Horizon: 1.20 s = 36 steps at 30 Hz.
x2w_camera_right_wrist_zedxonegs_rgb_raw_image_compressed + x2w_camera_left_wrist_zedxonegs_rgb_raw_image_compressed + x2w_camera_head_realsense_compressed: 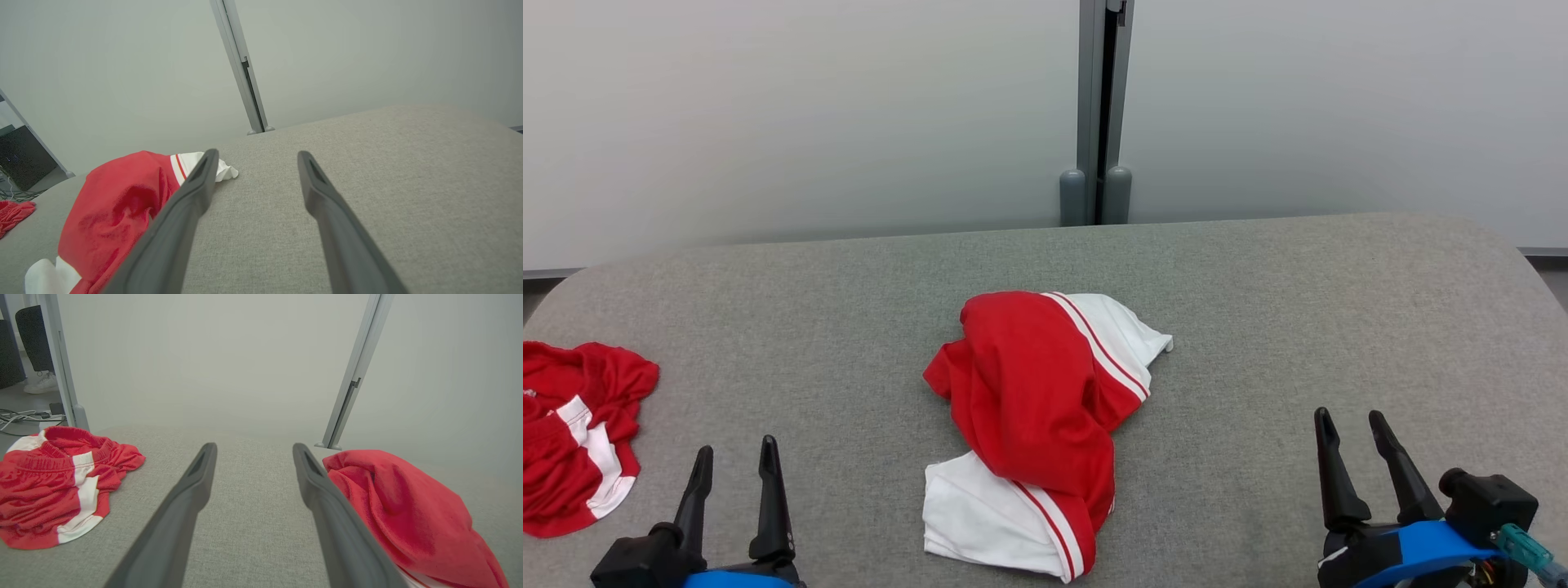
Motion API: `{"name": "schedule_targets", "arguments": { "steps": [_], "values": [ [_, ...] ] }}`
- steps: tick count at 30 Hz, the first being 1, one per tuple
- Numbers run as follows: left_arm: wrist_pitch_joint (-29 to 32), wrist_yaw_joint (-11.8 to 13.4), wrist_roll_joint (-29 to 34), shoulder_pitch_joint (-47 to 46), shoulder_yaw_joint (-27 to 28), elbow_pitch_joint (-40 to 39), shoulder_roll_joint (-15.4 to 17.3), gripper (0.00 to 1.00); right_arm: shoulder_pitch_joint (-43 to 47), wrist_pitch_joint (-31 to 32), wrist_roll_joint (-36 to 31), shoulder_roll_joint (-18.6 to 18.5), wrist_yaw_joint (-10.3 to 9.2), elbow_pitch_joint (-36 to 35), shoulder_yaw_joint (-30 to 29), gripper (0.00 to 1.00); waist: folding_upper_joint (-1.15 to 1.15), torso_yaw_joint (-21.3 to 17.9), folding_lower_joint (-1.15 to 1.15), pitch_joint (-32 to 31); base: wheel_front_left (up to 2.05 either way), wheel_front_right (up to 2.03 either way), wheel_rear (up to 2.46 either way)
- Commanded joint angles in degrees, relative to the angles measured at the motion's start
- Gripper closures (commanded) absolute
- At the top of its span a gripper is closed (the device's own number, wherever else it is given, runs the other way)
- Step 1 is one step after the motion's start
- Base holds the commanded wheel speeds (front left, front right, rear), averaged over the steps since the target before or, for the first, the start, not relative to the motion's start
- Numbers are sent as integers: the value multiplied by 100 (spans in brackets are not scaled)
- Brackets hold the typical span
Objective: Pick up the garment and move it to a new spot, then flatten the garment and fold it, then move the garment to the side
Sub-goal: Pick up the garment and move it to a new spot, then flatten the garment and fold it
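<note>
Garment (1037,408) heaped at the middle of the bench (1298,327), untouched.
The red-and-white garment lies crumpled on the grey bench. The left end effector (736,446) and the right end effector (1349,414) hover near the front edge, fingers spread and empty, each apart from the cloth. A second red garment (572,433) lies at the bench's left edge.

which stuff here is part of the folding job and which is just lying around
For the job: centre garment, left gripper, right gripper, both open.
Lying about: second red garment at the left of the table, grey post behind.
</note>
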Motion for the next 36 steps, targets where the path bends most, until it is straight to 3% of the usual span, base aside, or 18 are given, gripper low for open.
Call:
{"name": "schedule_targets", "arguments": {
  "steps": [1,10,24,30,36],
  "values": [
    [-25,-23,34,49,0,36,-2,0,44,17,-100,-29,3,3,0,0,-1,2,0,-4,0,0,0],
    [-17,-42,31,-118,-146,327,-110,0,100,260,-533,-29,3,-205,-11,0,-1,21,0,-18,0,0,0],
    [92,58,65,-250,-227,279,-52,0,-68,564,-443,-29,3,-312,276,0,-1,59,0,73,0,0,0],
    [101,105,101,-345,-254,155,-26,0,-807,1682,-20,-33,3,112,637,0,-1,71,0,298,0,0,0],
    [135,53,154,-524,-408,113,-62,0,-1971,2675,595,-31,3,1376,833,0,-1,239,0,494,0,0,0]
  ]
}}
